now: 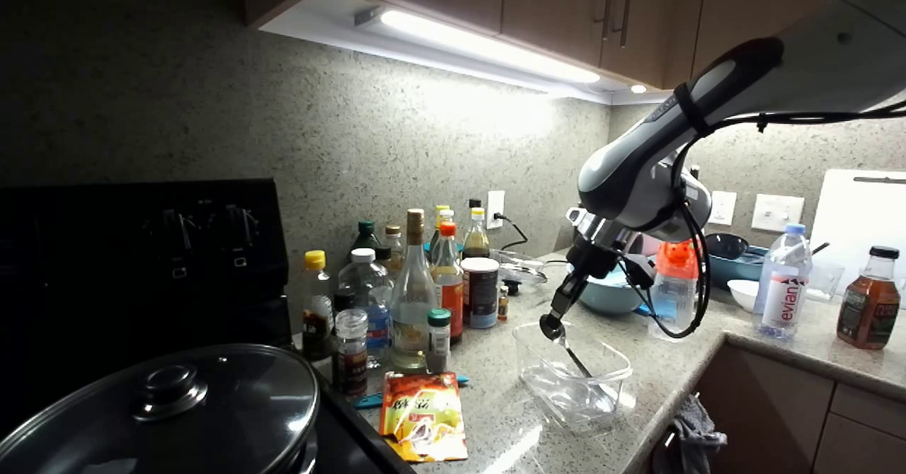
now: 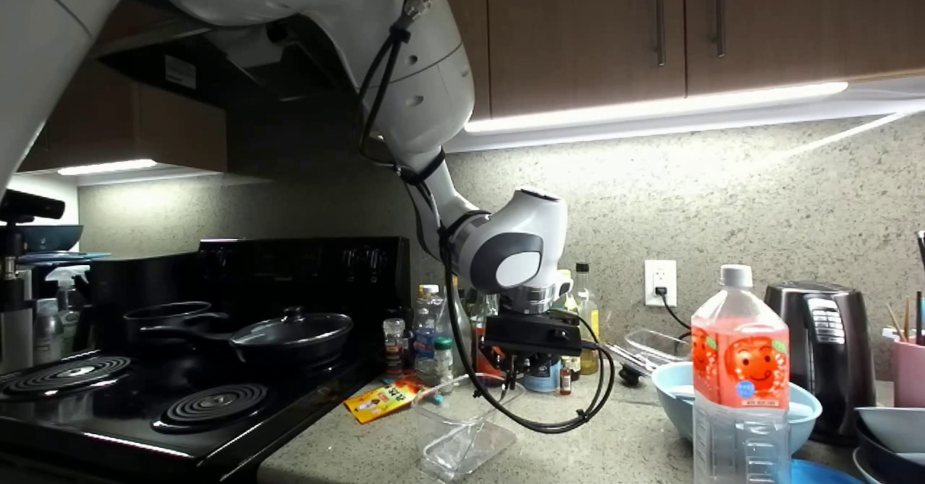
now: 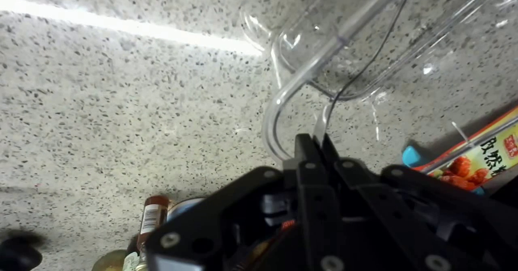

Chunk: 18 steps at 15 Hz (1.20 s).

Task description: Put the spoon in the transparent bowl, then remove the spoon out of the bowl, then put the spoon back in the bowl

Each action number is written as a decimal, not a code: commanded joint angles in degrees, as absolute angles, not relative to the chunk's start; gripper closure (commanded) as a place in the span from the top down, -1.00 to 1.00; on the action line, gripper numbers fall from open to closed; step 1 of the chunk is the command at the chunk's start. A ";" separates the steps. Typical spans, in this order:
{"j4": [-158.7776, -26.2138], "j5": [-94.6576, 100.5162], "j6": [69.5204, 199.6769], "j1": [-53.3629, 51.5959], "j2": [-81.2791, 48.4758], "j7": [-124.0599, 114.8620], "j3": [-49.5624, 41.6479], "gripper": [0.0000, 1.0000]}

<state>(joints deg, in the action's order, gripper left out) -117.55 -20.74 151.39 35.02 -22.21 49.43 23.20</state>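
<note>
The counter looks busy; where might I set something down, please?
The counter is bare between the transparent bowl and the light blue bowl; a narrower free strip separates the transparent bowl from the packet. Bottles crowd the backsplash beside the stove.

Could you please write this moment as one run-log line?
tool: gripping spoon | spoon: slanting, lower end inside clear bowl | release: not yet

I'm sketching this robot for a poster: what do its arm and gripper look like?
The arm is white and rounded, with dark grey panels; strapped black cables run along it. The gripper is black, with slim fingers and silvery screws.
</note>
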 commanded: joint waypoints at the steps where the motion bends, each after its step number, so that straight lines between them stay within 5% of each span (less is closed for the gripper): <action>1: -117.30 -23.79 150.78 30.85 -21.58 51.39 18.94 -0.93; 17: -117.30 -23.79 150.77 30.85 -21.58 51.39 18.93 -0.93; 18: -117.30 -23.79 150.77 30.85 -21.58 51.39 18.93 -0.43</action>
<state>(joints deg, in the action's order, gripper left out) -117.55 -20.75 151.38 35.01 -22.21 49.42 23.16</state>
